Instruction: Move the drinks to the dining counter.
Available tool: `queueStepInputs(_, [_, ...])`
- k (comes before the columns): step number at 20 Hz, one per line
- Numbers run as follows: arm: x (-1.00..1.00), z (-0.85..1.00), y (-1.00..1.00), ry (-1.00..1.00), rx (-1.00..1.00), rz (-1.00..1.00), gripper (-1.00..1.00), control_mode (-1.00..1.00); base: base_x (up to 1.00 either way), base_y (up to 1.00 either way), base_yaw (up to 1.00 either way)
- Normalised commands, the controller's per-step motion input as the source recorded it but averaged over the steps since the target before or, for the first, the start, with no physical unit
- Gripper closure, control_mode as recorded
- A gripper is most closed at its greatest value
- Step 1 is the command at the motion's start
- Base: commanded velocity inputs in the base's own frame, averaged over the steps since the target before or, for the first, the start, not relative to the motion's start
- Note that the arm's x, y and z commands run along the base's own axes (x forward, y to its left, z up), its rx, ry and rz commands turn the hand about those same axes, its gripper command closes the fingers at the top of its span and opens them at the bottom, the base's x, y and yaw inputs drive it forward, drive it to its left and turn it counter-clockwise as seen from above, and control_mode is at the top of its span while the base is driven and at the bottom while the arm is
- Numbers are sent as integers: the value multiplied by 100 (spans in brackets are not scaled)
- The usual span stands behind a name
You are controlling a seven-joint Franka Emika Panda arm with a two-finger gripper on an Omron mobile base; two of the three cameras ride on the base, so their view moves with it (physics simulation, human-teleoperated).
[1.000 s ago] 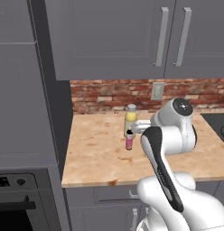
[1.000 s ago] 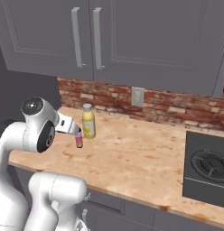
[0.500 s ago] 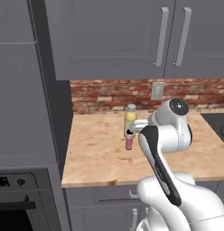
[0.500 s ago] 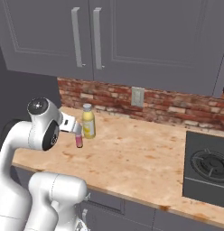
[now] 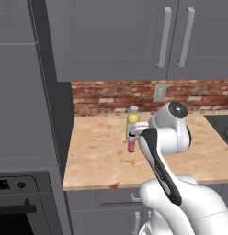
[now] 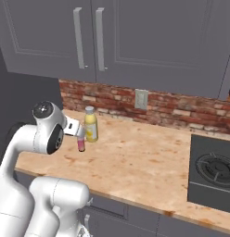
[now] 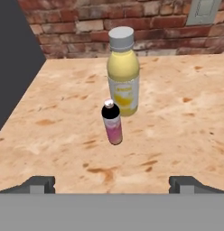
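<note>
1. The hand is standing spread wide and pinching nothing; its two dark fingertips are rising at the lower left and lower right of the hand view, far apart, with bare worktop lying between them.
2. The small pink bottle with a dark neck is standing upright on the worktop at the centre of the hand view, beyond the fingertips and apart from them.
3. The yellow bottle with a pale cap is standing upright just behind the pink one, in the upper centre of the hand view, slightly to the right; the two are looking close together, and I cannot tell whether they are touching.
4. In the left base view the yellow bottle and the pink bottle are sitting in the middle of the frame, just left of the white arm, which is partly covering them.
5. In the right base view the yellow bottle and the pink bottle are showing in the left-centre of the frame, just right of the arm's round wrist.
6. A brick wall is running behind the worktop, with a pale socket plate set in it and grey cabinets hanging above.
7. A dark stove burner is lying at the right edge of the right base view, well apart from both bottles.
</note>
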Motion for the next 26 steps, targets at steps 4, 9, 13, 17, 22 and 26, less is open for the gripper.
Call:
queueStepInputs(4, [18, -11, 2, 0, 0, 0, -100, -100, 0, 0, 0])
queueStepInputs(9, [14, -9, 0, 0, 0, 0, -100, -100, 0, 0, 0])
queueStepInputs(13, [13, -12, 0, 0, 0, 0, -100, -100, 0, 0, 0])
queueStepInputs(17, [13, -14, 1, 0, 0, 0, -100, -100, 0, 0, 0])
queueStepInputs(22, [14, -14, 4, 0, 0, 0, -100, -100, 0, 0, 0])
queueStepInputs(26, [14, -14, 4, 0, 0, 0, -100, -100, 0, 0, 0])
